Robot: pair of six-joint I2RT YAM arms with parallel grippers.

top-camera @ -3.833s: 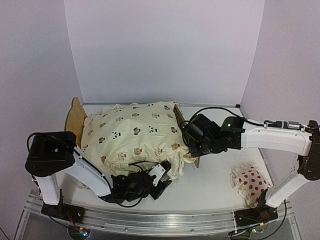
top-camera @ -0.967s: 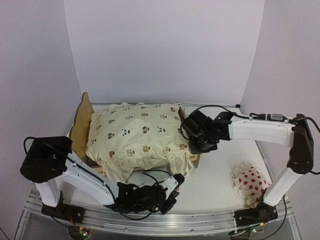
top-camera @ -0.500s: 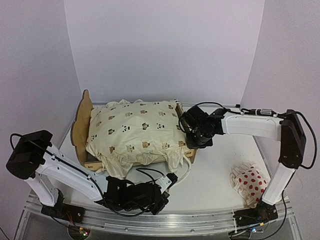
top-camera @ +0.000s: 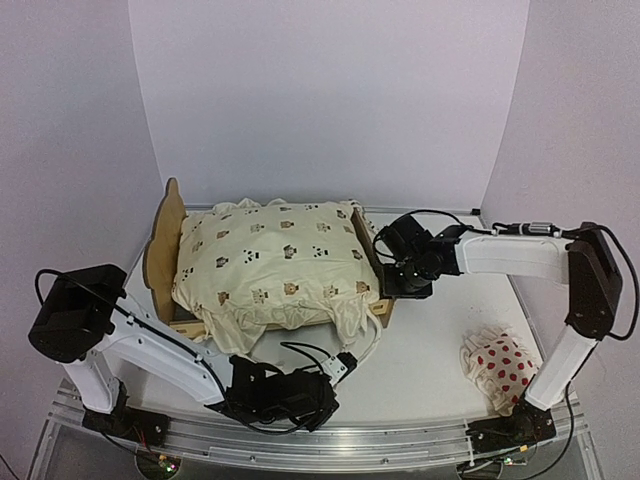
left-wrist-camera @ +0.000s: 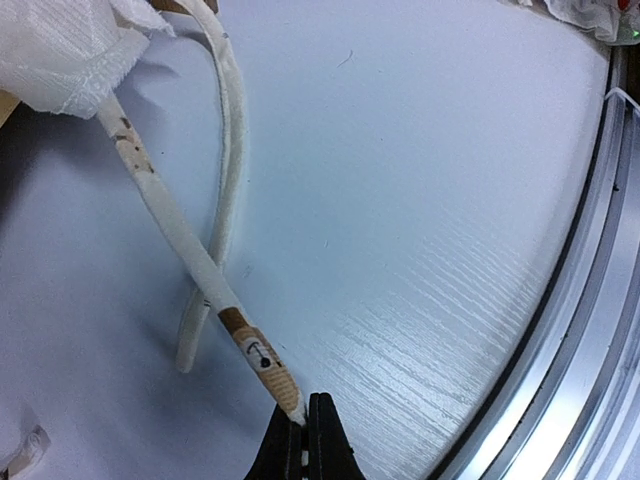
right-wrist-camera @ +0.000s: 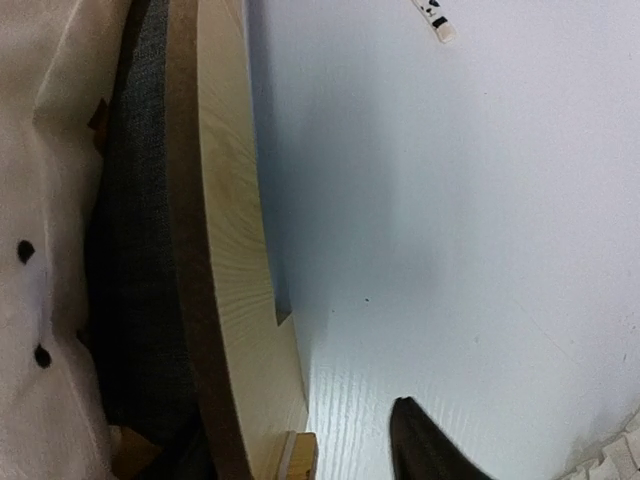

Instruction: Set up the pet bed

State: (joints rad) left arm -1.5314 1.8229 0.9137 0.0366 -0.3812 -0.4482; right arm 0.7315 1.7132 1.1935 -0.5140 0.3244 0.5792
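The light plywood pet bed (top-camera: 163, 240) is set on the white bench (top-camera: 440, 340) under a cream animal-print cushion (top-camera: 270, 265). The left fingers (left-wrist-camera: 322, 438) are clenched on its tie (left-wrist-camera: 180, 250); the right fingers (right-wrist-camera: 425, 445) are released beside the footboard (right-wrist-camera: 225, 280).

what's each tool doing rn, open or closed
left tool: closed, pinching the tie end
right tool: open beside the bed, holding nothing

A white worktop (top-camera: 440, 340) with a faint grain fills the floor of a small booth. Behind it stands a plain, pale back wall (top-camera: 330, 100), and lilac-tinted side walls, left (top-camera: 60, 150) and right (top-camera: 590, 120), angle in to meet it. A ribbed aluminium rail (top-camera: 400, 435) runs along the near edge. The light is soft and even, casting only weak shadows.
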